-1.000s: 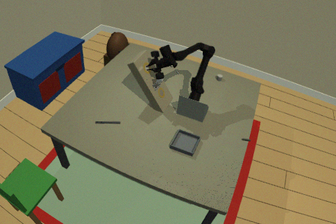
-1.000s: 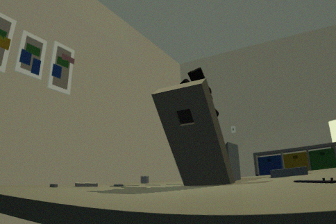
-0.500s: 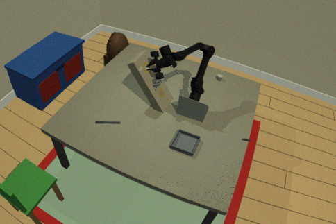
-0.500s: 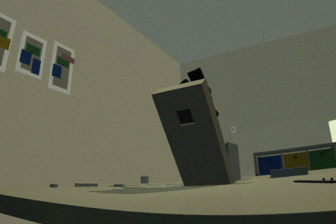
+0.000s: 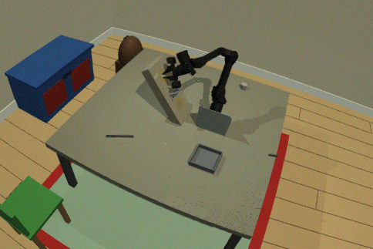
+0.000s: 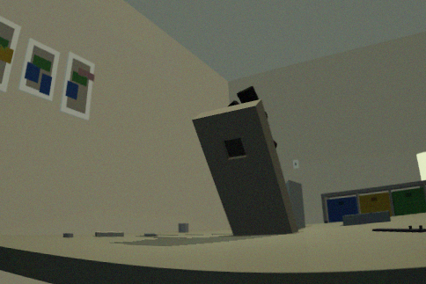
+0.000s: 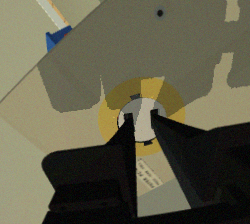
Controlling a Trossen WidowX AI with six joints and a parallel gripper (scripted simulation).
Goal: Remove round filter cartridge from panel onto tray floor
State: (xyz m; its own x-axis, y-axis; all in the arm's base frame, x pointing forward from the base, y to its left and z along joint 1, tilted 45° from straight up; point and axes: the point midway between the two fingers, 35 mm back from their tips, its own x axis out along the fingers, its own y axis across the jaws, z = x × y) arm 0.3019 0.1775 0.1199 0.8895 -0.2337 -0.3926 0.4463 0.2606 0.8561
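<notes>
Gripper (image 5: pixel 163 75) (image 7: pixel 141 120): fingers parted by a narrow gap, nothing held between them. Both fingertips align with the face of the round cartridge (image 7: pixel 143 129), one towards each side. Contact with the face, and entry of the tips into its slots, cannot be determined. The cartridge is seated in the panel (image 5: pixel 155 90) (image 6: pixel 251 185) (image 7: pixel 111 60), inside a yellow ring (image 5: pixel 161 75) (image 7: pixel 177 117). Two dark notches are visible at the cartridge's edge, on opposite sides. A printed label (image 7: pixel 148 173) is located near the ring.

The panel stands tilted on the table (image 5: pixel 89 119) (image 6: pixel 176 257). A second yellow ring (image 5: pixel 179 103) is located lower on the same face. The arm (image 5: pixel 227 73) reaches across to this face from its base area, beside an upright grey plate (image 5: pixel 213 120) (image 6: pixel 296 204). The tray (image 5: pixel 200 168) (image 6: pixel 366 218) lies on the table, well apart from the panel. A dark rod (image 5: pixel 119 136) lies on the table's other side. A small pale cylinder (image 5: pixel 243 85) (image 6: pixel 183 228) stands behind the arm in the top view.
</notes>
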